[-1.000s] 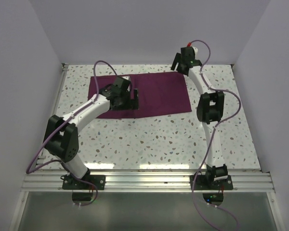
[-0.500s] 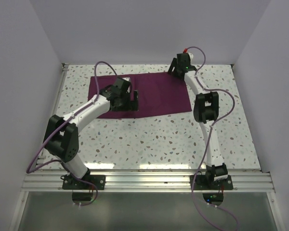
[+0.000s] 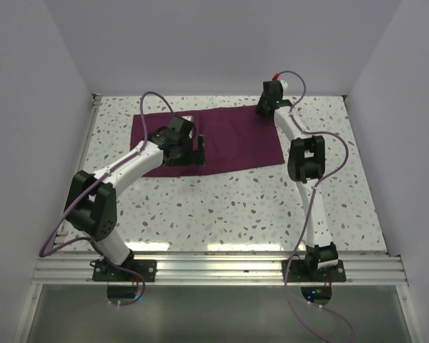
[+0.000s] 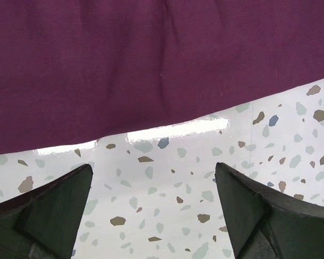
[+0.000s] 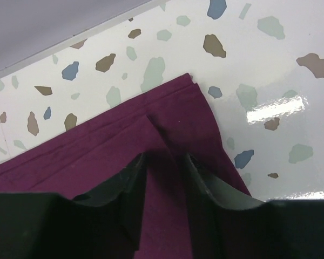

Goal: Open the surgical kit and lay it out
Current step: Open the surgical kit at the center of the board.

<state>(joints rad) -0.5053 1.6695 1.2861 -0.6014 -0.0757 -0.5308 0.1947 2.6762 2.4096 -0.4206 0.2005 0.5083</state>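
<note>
The cloth wrap (image 3: 236, 139) lies spread nearly flat on the bench (image 3: 229, 207). No instruments show on it, so the laying out seems left to do. At the wrap's far right corner the right claw (image 5: 164, 157) is narrowed onto a raised fold. Just off the wrap's near edge the left claw (image 4: 154, 166) hangs wide open, holding nothing.
</note>
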